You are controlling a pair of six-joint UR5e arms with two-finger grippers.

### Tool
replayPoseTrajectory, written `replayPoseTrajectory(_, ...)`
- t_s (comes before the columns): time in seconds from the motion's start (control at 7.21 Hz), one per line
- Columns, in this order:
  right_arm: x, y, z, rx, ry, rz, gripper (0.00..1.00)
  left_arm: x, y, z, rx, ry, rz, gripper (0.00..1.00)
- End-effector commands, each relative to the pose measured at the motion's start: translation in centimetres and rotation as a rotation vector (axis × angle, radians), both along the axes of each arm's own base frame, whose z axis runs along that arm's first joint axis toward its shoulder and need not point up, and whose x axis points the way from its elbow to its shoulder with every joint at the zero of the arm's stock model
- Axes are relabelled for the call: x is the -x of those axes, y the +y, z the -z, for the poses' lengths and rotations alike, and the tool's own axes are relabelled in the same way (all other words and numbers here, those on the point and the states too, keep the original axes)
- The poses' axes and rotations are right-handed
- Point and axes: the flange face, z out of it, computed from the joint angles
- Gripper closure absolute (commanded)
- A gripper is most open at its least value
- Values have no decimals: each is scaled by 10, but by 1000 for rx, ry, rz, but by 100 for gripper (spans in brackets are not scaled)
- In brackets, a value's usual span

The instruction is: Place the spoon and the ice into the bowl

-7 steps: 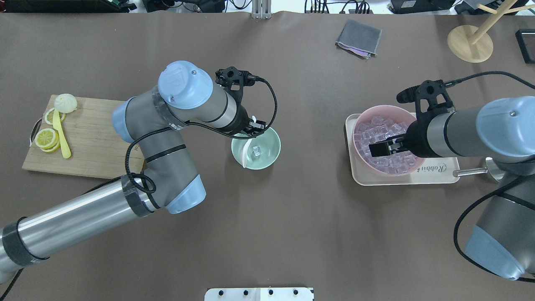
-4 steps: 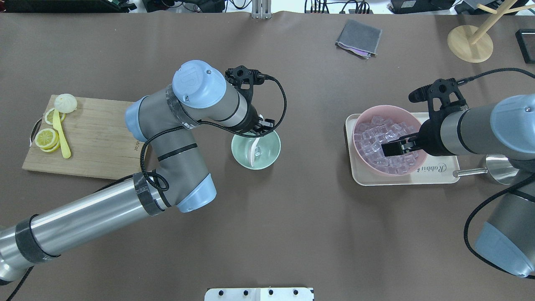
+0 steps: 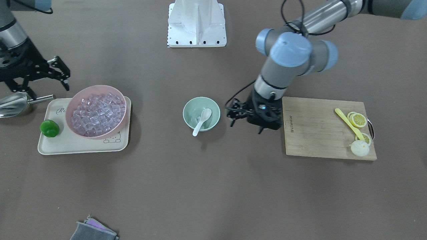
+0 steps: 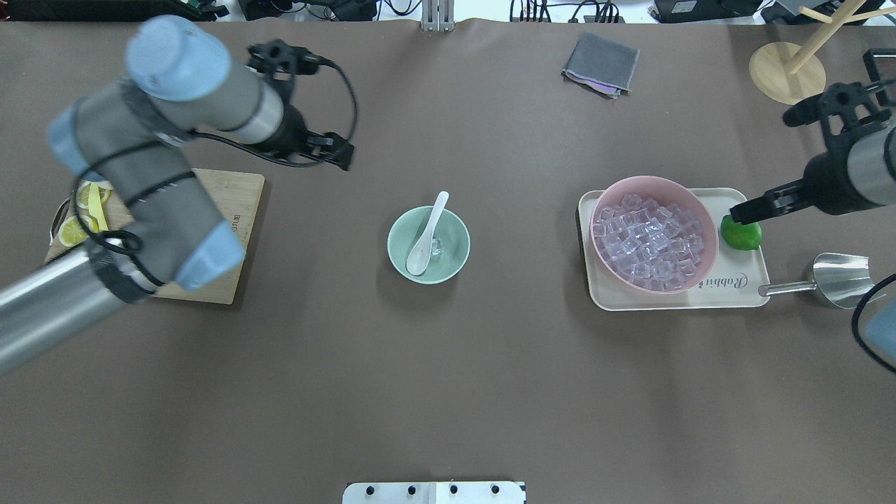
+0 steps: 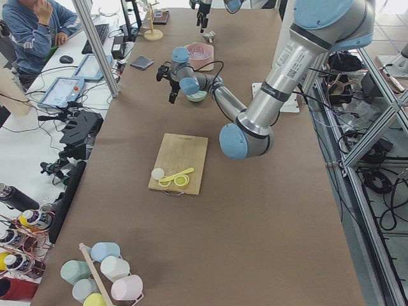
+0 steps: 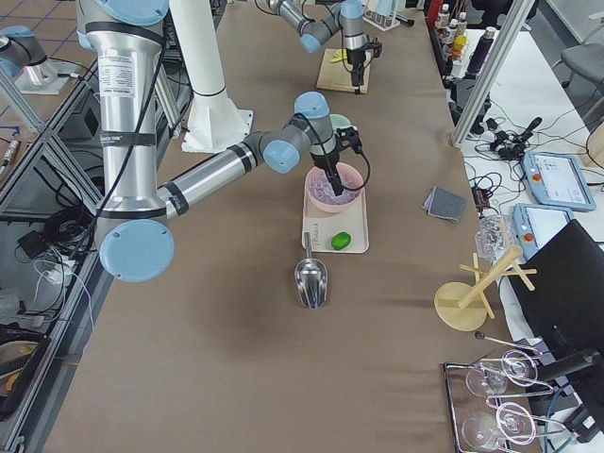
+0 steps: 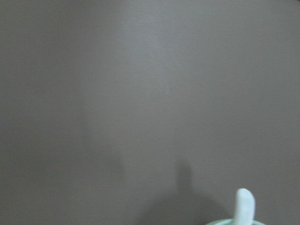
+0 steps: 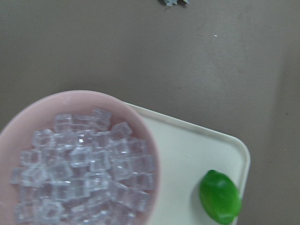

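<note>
Now both arms have backed off: a second ago my left gripper hung over the mint-green bowl and my right gripper was above the pink bowl heaped with ice. The left one sits released toward the table's far-left part, elbow folded above the cutting board, and the right, jaws spread in the front view, hovers over the lime on the tray. Overhead I see the white spoon resting in the bowl at mid-table beside one ice cube, handle over the far rim, and the left wrist camera catches only that handle tip.
</note>
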Motion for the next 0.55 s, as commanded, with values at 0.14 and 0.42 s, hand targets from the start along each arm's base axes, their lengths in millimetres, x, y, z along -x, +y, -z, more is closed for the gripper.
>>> replayPoseTrajectory(0.14,-121,-46,-129,62,40,47,0,248,7,-142,-94,-140,-128,2)
replayPoseTrajectory(0.42,-152,-41,-166,134,39,1,0,329,64,-266,-31,-190,-172,2)
